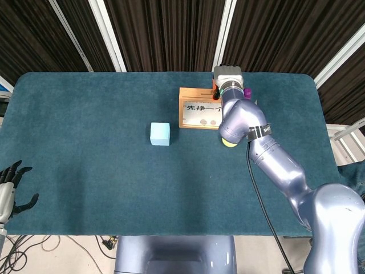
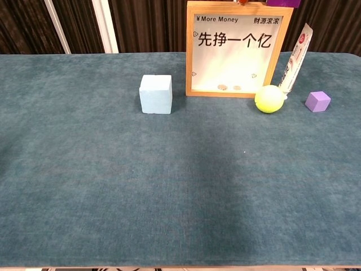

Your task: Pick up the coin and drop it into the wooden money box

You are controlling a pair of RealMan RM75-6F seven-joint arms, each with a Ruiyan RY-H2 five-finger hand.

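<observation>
Looks like a robot test lab: teal felt table (image 2: 84,186), black pleated curtains (image 1: 165,34) w/ white frame bars, loose cables (image 1: 17,251) on floor.

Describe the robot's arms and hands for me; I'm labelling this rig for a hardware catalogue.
The right arm is glossy silver-lavender with rounded segments, a black band with small white markings near one joint, and a thin black cable running alongside. Its wrist ends in a grey ribbed collar and boxy grey housing. The left hand has slim black fingers on a grey palm section.
</observation>
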